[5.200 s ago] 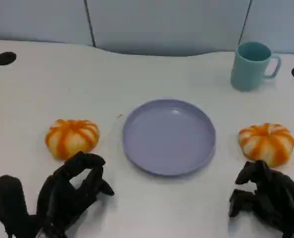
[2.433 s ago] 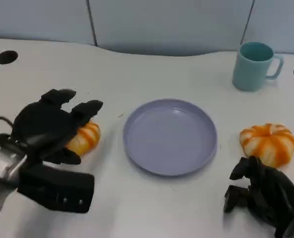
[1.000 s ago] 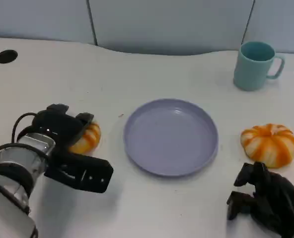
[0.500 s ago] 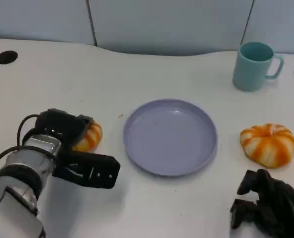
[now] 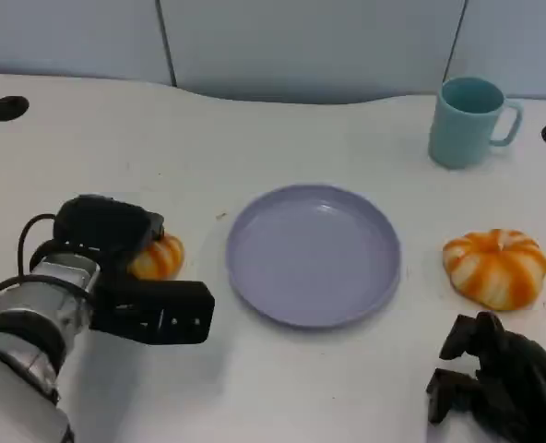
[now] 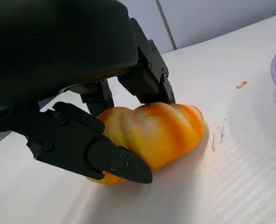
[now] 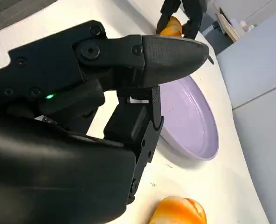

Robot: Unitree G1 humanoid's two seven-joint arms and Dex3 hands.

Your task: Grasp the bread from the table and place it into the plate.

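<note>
Two orange-and-white striped breads lie on the white table. My left hand covers the left bread from above. In the left wrist view the left hand wraps that bread, with the thumb against one side and the fingers against the other, and the bread still rests on the table. The lilac plate sits at the centre with nothing in it. The other bread lies to its right. My right hand rests near the front edge, fingers curled in, holding nothing.
A teal mug stands at the back right. Black round holes mark the table's far corners. The right wrist view shows the plate beyond my right hand and the right bread beside it.
My left hand moved from the table's front, came down over the left bread and closed around it. The right hand has hardly moved.
</note>
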